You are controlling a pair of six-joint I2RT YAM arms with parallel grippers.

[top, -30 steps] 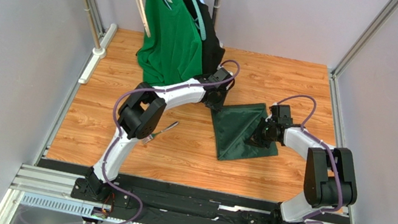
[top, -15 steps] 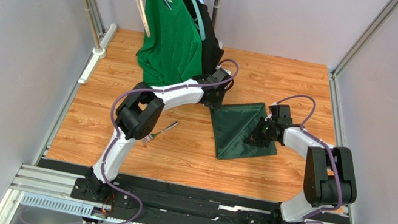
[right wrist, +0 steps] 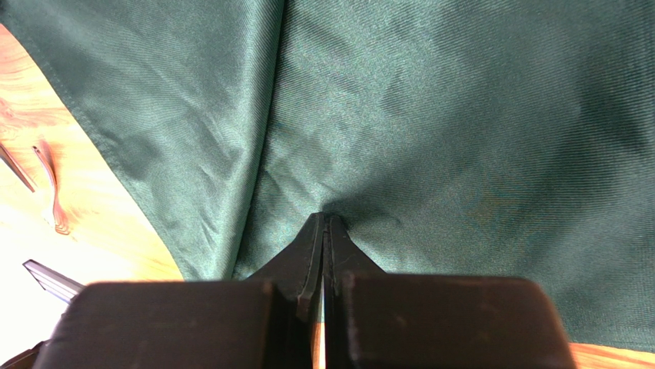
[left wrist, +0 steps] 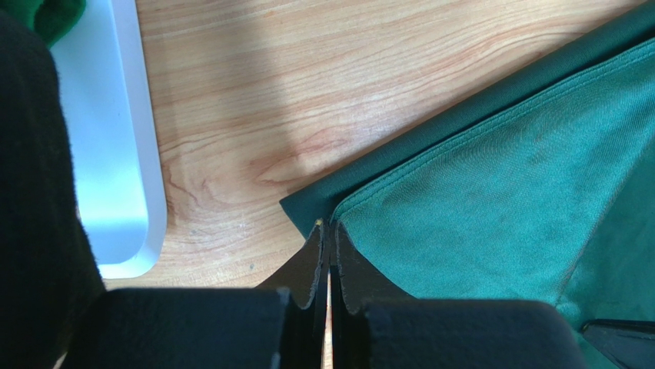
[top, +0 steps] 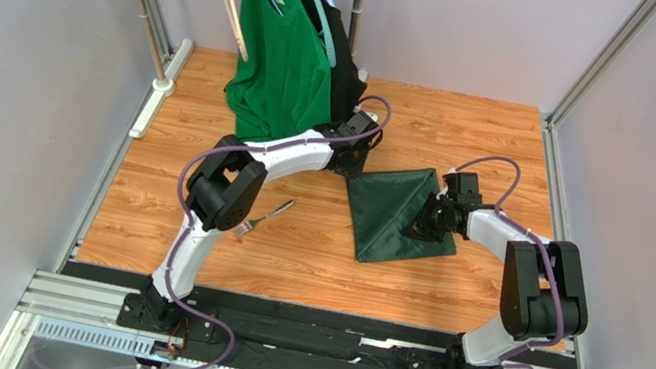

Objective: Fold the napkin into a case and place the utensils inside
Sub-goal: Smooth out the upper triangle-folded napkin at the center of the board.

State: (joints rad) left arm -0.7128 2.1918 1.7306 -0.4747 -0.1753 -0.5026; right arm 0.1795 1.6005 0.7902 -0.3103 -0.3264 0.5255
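Observation:
The dark green napkin (top: 401, 216) lies spread in a rough square with a diagonal crease on the wooden table right of centre. My left gripper (top: 351, 170) is at its far-left corner, and in the left wrist view the jaws (left wrist: 329, 226) are shut on the corner of the upper layer (left wrist: 492, 184). My right gripper (top: 420, 225) sits on the napkin's right part. In the right wrist view it (right wrist: 326, 218) is shut on a pinch of puckered cloth (right wrist: 430, 123). A silver fork (top: 263, 218) lies on the wood left of the napkin. Slim utensils (right wrist: 51, 184) show in the right wrist view.
A bright green T-shirt (top: 282, 55) and a black garment (top: 349, 77) hang on a rack at the back, just behind my left gripper. A white flat piece (left wrist: 115, 146) lies on the wood next to the napkin's corner. Metal frame posts (top: 146, 0) edge the table.
My left gripper has drawn slightly back and left with the napkin's corner, pulling that edge tauter. My right gripper has barely moved.

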